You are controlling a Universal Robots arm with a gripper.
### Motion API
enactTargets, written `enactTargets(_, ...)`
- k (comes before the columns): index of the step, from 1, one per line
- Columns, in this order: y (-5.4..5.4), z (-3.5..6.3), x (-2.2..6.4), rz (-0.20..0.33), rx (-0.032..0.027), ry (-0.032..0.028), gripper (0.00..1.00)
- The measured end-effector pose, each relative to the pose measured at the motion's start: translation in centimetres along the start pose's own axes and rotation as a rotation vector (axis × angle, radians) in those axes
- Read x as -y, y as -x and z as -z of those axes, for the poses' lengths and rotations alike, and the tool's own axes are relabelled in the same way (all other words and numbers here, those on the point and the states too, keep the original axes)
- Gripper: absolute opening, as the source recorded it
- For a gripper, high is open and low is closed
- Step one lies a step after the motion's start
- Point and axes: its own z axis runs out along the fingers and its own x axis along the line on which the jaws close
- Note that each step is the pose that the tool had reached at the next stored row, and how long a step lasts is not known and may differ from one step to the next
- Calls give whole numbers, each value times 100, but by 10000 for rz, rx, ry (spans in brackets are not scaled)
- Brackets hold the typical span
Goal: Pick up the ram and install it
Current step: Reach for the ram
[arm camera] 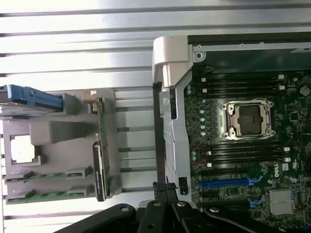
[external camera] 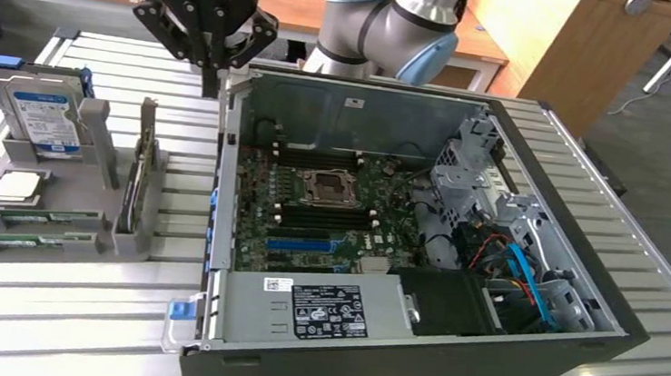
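The tool [external camera: 211, 81] hung empty, fingers pressed together, above the case [external camera: 418, 364] wall beside the tray [external camera: 124, 242]. Two ram sticks [external camera: 35, 214] lay in that tray on the worktop [external camera: 56, 328].

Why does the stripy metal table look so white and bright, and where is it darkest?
Wrist view: room light bounces off the ribbed silver metal table, so its slats glare almost white. Exterior view: the same table looks a duller grey, and the deepest shadow sits inside the open black computer case, around its black fan housing.
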Motion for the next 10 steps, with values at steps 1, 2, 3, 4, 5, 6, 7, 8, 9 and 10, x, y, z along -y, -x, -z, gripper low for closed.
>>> enactTargets(1,-21,1,2,1,0,0,11)
enactTargets(2,-43,1,3,1,0,0,11)
enactTargets(3,-65,1,5,1,0,0,11)
enactTargets(4,-86,2,6,1,0,0,11)
enactTargets(5,-107,2,8,2,0,1,11)
enactTargets(6,-128,3,9,1,0,0,11)
enactTargets(7,-149,4,11,1,0,0,11)
enactTargets(8,-170,4,12,1,0,0,11)
enactTargets(9,-194,4,14,1,0,0,11)
enactTargets(10,-216,5,15,0,0,1,11)
